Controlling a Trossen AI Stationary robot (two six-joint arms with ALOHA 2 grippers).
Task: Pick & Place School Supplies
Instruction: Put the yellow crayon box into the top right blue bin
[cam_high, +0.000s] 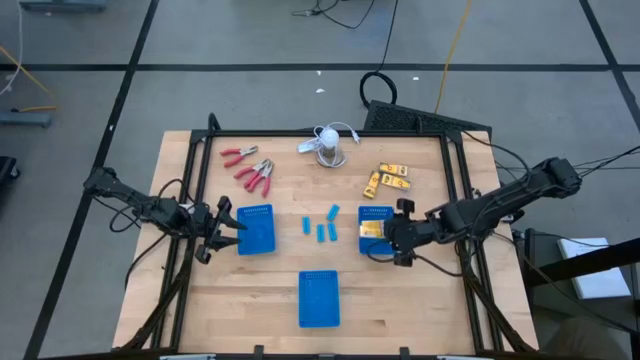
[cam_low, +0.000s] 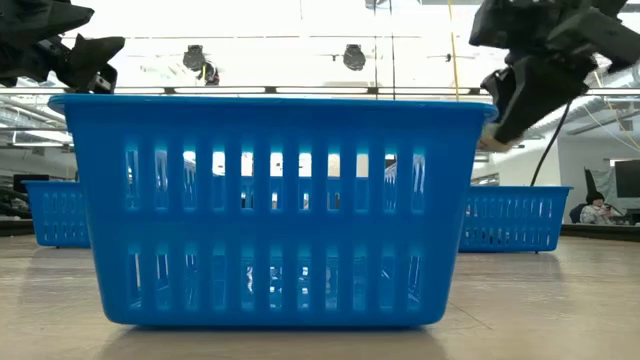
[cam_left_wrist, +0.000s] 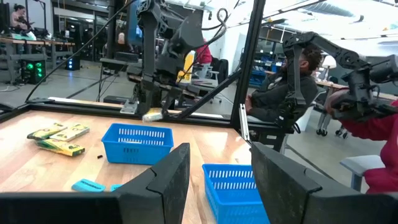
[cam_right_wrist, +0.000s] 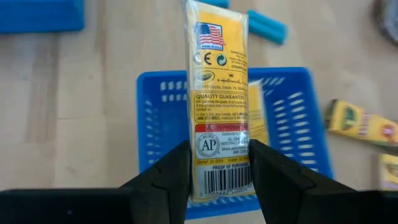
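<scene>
My right gripper is shut on a yellow-orange box and hangs over the right blue basket. Another yellow box lies inside that basket. More yellow boxes lie on the table beyond it. Short light-blue blocks lie at mid-table, and red-handled pliers at the far left. My left gripper stands open with nothing between its fingers, at the left blue basket. My right gripper pinches the box's barcode end between its two fingers, which press on the two long sides. The fingers slant down from the table's right and lie along the box. The box sticks out ahead of them, lifted clear above the basket.
A third blue basket stands near the front edge. A white round object with a cable sits at the far middle. Black frame rails run along the table's left and right sides. People sit beyond the table.
</scene>
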